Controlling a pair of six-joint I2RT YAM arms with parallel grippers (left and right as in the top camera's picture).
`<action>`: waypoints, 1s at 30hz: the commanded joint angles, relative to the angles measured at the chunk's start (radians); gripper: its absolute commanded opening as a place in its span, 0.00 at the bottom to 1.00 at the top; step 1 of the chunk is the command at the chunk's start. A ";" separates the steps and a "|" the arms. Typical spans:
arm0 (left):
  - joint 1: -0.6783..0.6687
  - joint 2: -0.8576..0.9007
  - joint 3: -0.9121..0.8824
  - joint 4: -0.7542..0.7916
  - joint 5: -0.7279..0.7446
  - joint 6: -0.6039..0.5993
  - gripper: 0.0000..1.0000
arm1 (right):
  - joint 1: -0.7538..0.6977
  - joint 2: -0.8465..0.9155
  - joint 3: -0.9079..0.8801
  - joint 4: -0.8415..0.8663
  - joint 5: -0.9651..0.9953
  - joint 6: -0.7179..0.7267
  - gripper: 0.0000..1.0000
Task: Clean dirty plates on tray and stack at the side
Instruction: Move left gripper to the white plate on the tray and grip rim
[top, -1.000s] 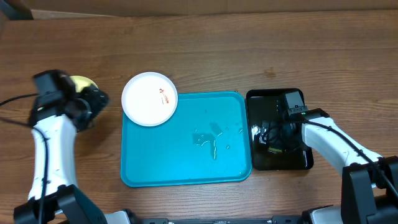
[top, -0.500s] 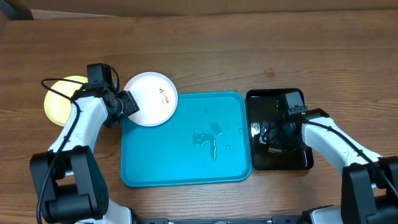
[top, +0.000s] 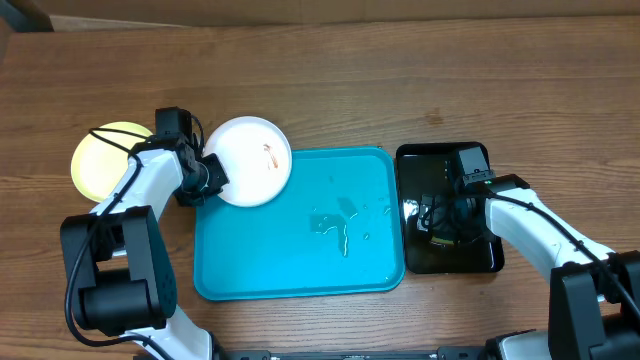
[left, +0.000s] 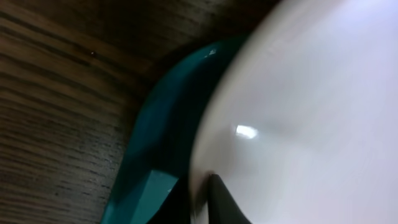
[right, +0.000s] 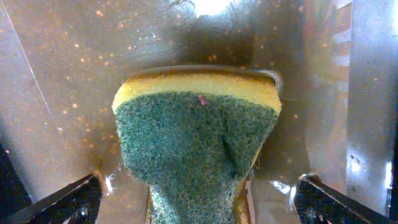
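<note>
A white plate (top: 252, 160) with a small orange-brown smear rests across the far left corner of the turquoise tray (top: 300, 260). My left gripper (top: 208, 176) is shut on that plate's left rim. In the left wrist view the white plate (left: 311, 112) fills the right side, one dark finger (left: 221, 202) lies on it, and the tray's rim (left: 165, 130) runs beneath. A pale yellow-green plate (top: 100, 160) lies on the table to the left. My right gripper (top: 445, 215) hangs open in the black tray.
The small glossy black tray (top: 445, 152) sits right of the turquoise one and holds a yellow sponge (right: 199, 130) with a green scouring face between my open right fingers (right: 68, 199). Water streaks (top: 335, 222) lie mid-tray. Bare wooden table surrounds everything.
My left arm swung right from the yellow-green plate to the white plate and shut on its rim, nudging the plate slightly right. The right arm has not moved.
</note>
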 joint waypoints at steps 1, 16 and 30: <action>-0.014 0.018 0.007 -0.024 0.012 0.016 0.04 | -0.005 -0.010 -0.005 0.005 -0.001 0.001 1.00; -0.070 0.015 0.007 -0.296 0.114 0.106 0.04 | -0.005 -0.010 -0.005 0.014 -0.001 0.001 1.00; -0.099 0.015 0.007 -0.309 0.103 0.121 0.36 | -0.005 -0.010 -0.024 -0.030 0.000 0.054 0.04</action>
